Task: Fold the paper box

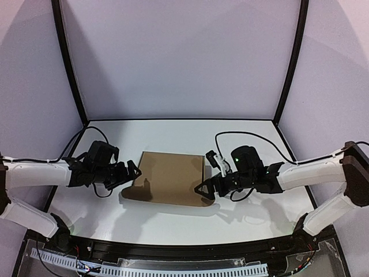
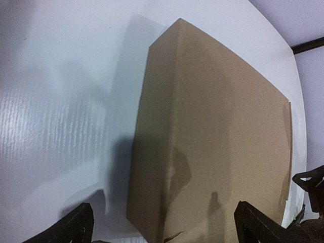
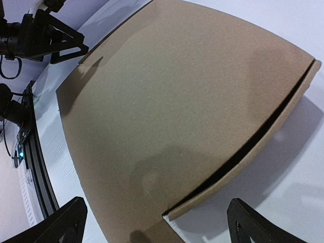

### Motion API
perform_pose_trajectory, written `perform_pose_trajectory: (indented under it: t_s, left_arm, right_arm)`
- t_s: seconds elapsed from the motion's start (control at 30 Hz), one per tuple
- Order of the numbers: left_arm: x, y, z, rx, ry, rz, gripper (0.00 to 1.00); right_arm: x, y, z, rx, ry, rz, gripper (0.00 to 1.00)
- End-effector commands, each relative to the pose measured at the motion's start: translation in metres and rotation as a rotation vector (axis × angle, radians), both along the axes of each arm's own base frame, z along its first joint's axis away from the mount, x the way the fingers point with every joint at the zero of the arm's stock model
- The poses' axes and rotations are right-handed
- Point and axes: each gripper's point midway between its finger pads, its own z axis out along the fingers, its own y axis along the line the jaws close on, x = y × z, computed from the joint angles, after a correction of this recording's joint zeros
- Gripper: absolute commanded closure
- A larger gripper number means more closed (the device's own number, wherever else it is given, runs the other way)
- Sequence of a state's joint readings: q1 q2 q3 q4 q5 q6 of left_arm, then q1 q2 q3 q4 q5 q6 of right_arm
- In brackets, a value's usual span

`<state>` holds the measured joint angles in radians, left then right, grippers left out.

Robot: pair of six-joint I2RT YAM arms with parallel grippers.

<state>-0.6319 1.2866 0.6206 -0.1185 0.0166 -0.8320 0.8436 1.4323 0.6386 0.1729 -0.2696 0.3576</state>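
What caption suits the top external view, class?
Flat brown paper box on white table, left fingers and right fingers open beside it.

I see a white table [image 1: 173, 222]. Pale purple walls [image 1: 179, 57] stand around it on three sides. A black pole [image 1: 69, 63] goes up at the back left, and another black pole [image 1: 290, 63] at the back right. A black rail [image 1: 173, 253] runs along the near edge.
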Motion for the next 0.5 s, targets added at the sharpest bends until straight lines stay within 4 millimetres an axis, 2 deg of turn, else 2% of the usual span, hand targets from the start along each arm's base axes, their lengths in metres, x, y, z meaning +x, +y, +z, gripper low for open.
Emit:
perform_pose_trajectory:
  t_s: [0.0, 0.13, 0.27, 0.47]
  left_arm:
    - [0.016, -0.023, 0.012, -0.082, -0.083, -0.070, 0.01]
    - [0.020, -0.032, 0.006, -0.078, -0.067, -0.103, 0.01]
    - [0.016, -0.035, -0.004, -0.075, -0.027, -0.119, 0.01]
    - [0.010, -0.051, -0.013, -0.156, 0.000, -0.179, 0.01]
  right_arm:
    - [0.012, 0.011, 0.001, 0.088, -0.023, 0.002, 0.02]
    - [0.020, 0.015, -0.011, 0.145, 0.070, 0.000, 0.02]
    - [0.017, 0.019, -0.015, 0.167, 0.107, 0.016, 0.02]
    - [0.013, 0.022, -0.025, 0.179, 0.171, 0.018, 0.02]
